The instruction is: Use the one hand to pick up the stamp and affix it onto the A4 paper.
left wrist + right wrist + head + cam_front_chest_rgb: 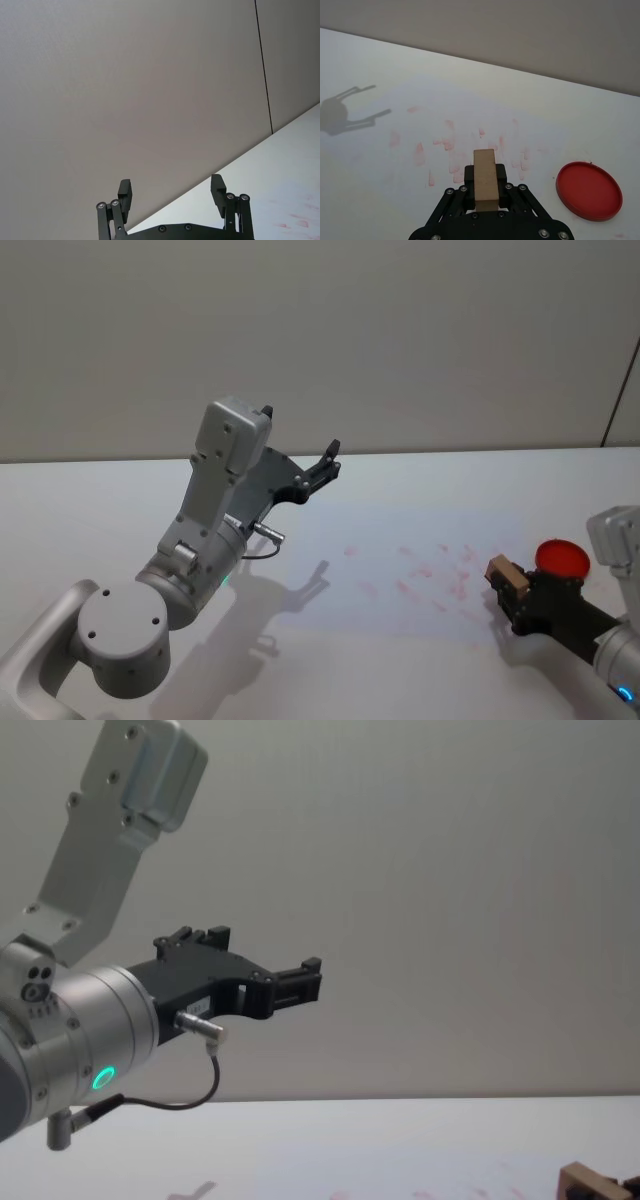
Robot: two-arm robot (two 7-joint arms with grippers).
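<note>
1. Head view.
   - The left gripper (325, 465) is raised high over the table (90, 510) on the left and is idle.
   - The right gripper (512, 592) is low at the right, clamped on the stamp (506, 577), a pale wooden block.
   - The stamp is at the right margin of the A4 paper (385, 525). The sheet carries scattered pink marks (455, 585).
   - A red disc (562, 558), likely the ink pad, lies just beside the stamp.

2. Left wrist view.
   - The left gripper (170, 192) has its jaws spread wide with nothing between them. It points at the wall.

3. Right wrist view.
   - The right gripper (485, 176) has its jaws drawn in tight on both sides of the stamp (484, 167).
   - The paper (465, 107) and its marks spread out ahead, with the red disc (589, 190) off to one side.
   - Whether the stamp touches the sheet cannot be told.

4. Chest view.
   - The left gripper (298, 982) is held high in the air.
   - A corner of the stamp (588, 1183) shows low over the table.

5. Assessment.
   - Step in hand: the pickup looks done and the stamp is being carried to the sheet.
   - Next move: bring the inked face square to a bare patch of paper, then press straight down without sliding.
</note>
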